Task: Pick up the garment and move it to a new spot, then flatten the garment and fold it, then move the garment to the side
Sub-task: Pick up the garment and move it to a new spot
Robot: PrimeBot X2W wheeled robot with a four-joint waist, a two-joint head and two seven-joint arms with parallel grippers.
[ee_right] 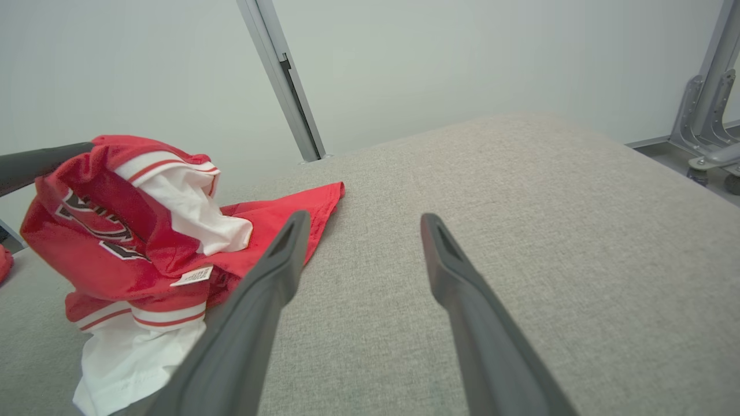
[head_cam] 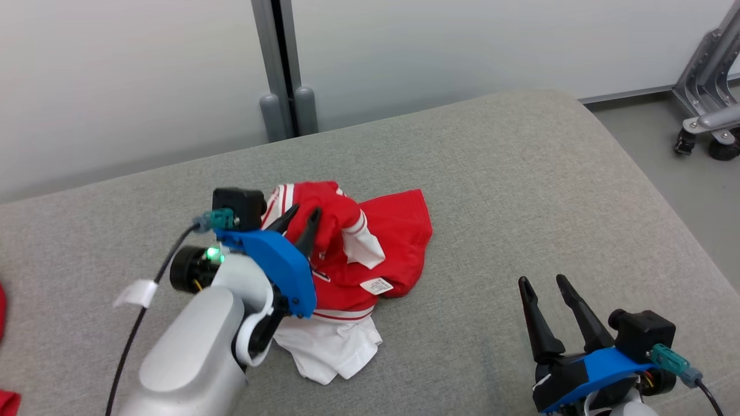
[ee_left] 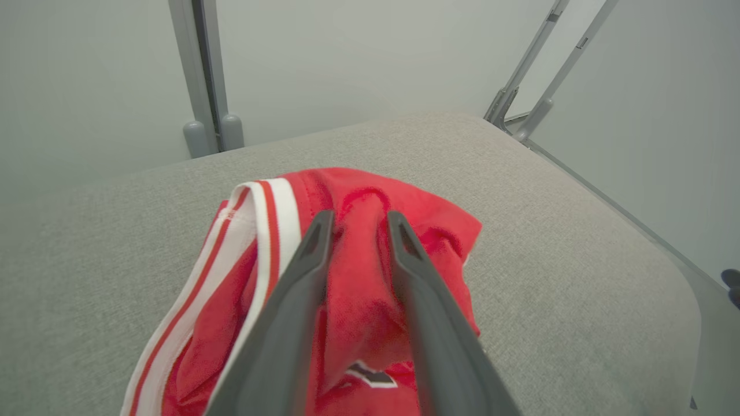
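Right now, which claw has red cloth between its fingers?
The left claw: the red garment bunches between its fingers, while the right claw stands open, apart from it.

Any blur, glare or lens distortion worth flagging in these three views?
Head view: even, soft light, no glare; the red jersey is sharp, with faint shadow beneath it on the grey cushion. Left wrist view: fingers of the left gripper and the cloth between them look soft; the wall post leans, probably lens tilt. Right wrist view: fingers of the right gripper blur toward the bottom edge.

Soft red-and-white cloth garment (head_cam: 399, 231) lies on matt, coarse-woven grey fabric cushion (head_cam: 520, 173).
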